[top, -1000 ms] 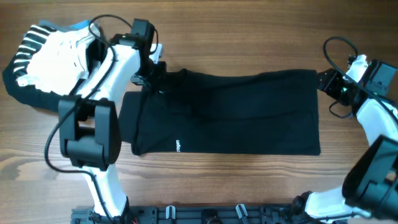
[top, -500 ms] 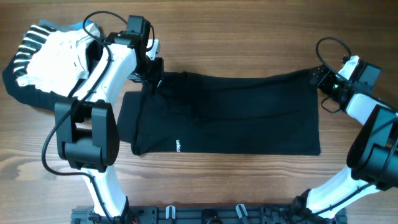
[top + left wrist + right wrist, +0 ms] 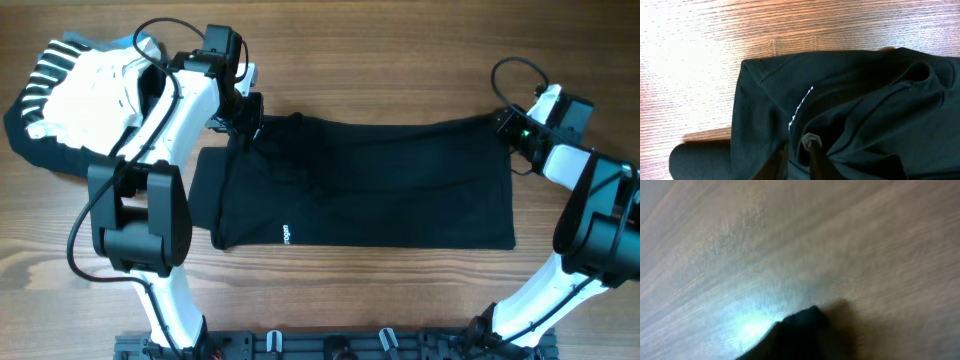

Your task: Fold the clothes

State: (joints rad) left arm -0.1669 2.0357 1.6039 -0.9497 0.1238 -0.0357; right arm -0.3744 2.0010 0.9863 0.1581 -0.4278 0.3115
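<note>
Where the left gripper (image 3: pixel 797 156) hangs over the shirt (image 3: pixel 370 185), its fingers (image 3: pixel 814 157) stand narrow, slightly open above the shirt's far left corner. The right gripper (image 3: pixel 512 128) sits at the shirt's far right corner; its wrist view is blurred, but its fingers stand narrow, though I cannot tell whether they are moving. One shirt lies flat on the table (image 3: pixel 400 50), one white label (image 3: pixel 285 236) by its near hem. Left of the shirt lie one white garment (image 3: pixel 95 85) and one striped garment (image 3: pixel 40 75), the left arm (image 3: pixel 165 110) crossing between.

The white mark (image 3: pixel 285 236) on the black T-shirt (image 3: pixel 380 180) is unreadably small.
</note>
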